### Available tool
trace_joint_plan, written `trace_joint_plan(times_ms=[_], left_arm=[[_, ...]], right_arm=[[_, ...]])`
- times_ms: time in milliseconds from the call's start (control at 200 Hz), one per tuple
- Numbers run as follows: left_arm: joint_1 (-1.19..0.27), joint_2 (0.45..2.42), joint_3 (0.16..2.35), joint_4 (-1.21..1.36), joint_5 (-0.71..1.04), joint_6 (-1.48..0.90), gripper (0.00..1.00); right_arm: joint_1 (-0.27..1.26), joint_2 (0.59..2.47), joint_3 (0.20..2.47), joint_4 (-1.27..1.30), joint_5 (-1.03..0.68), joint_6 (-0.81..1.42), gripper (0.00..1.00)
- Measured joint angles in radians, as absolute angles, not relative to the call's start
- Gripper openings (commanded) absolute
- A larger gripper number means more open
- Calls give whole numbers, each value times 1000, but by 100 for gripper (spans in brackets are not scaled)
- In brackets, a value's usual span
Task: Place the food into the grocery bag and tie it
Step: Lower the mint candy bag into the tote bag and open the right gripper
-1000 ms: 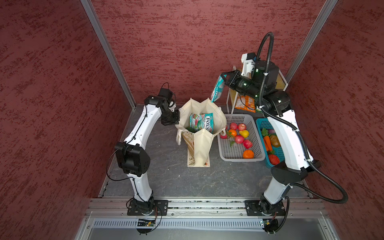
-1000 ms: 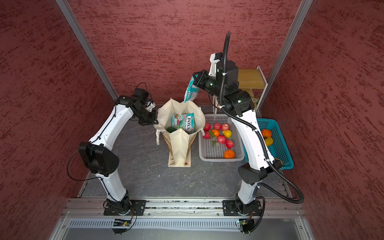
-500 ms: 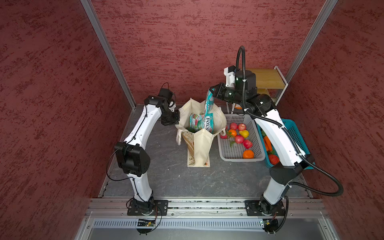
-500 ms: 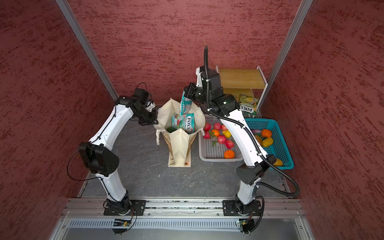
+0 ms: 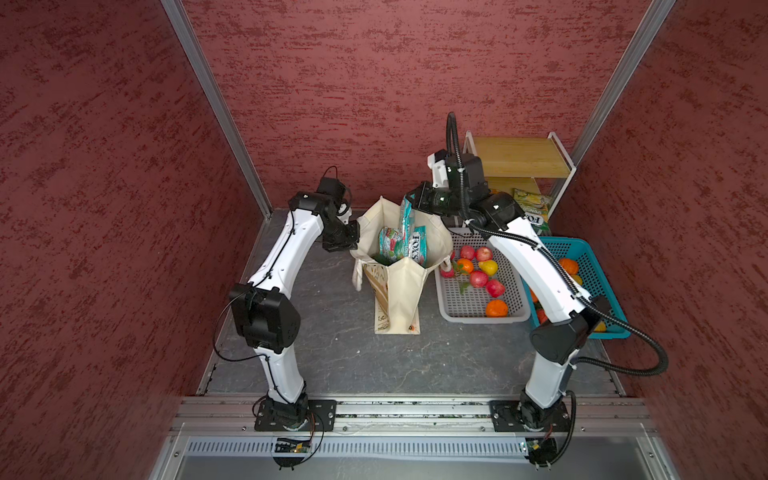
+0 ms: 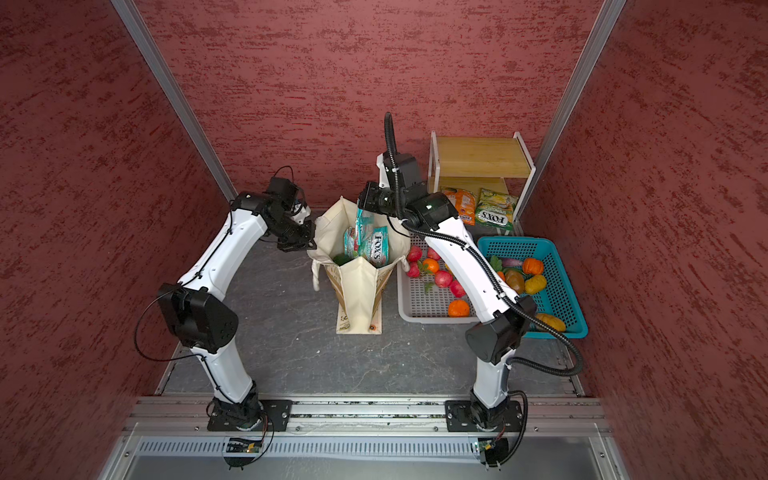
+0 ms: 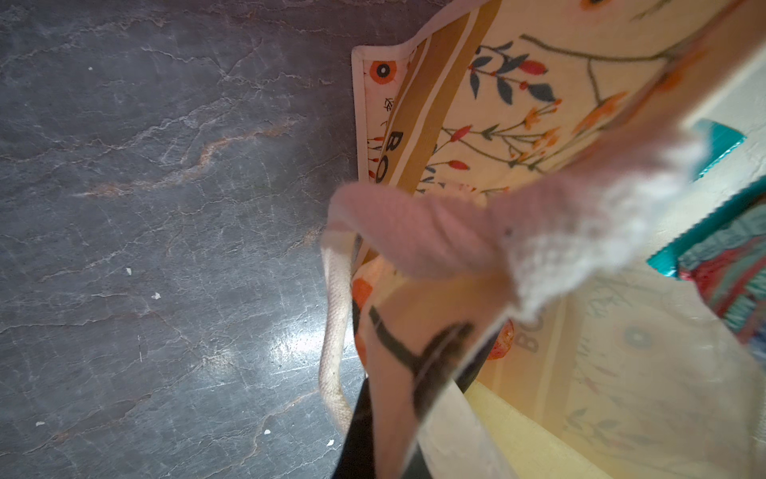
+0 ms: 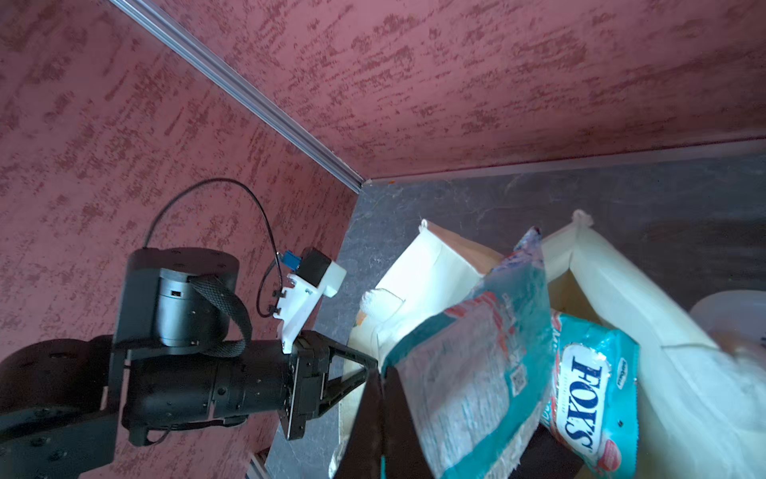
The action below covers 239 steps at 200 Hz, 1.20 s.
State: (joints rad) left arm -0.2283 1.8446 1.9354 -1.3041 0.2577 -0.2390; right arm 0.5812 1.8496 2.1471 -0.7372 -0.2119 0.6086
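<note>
Plainly, FOX'S packet (image 8: 588, 394) in bag (image 5: 399, 286), band (image 7: 431, 103) lettered BO

"FOX'S" on bagged teal packet (image 8: 588, 398)

On my right claw (image 5: 409, 202) the fingers (image 8: 389, 423) run off the wrist view's edge, half covered by the pinched packet (image 8: 476, 373). The bag rim (image 7: 539, 232) in my left claw (image 5: 352, 236) is blurred; whatever lies under that packet is hidden.

Grey basket (image 5: 456, 300): red apples (image 5: 478, 279), oranges (image 5: 496, 308). Blue basket (image 5: 592, 259) just beside. Wooden shelf (image 5: 519, 157) behind; orange packet (image 6: 462, 204), yellow-green packet (image 6: 496, 210) by it.
</note>
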Motion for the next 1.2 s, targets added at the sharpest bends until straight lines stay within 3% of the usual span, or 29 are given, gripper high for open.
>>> trace_joint_plan(times_ms=[827,987,1197], left_arm=[[-228,1845,1935,-1304,261,-239,3],[-228,1845,1935,-1304,261,-239,3],[-228,1845,1935,-1304,261,-239,3]], right_arm=[[614,1890,1824,-609,-209,598,3],[615,1898,1821,-607,-204,594,14],[614,1900,1829,-628,-170,569,46]])
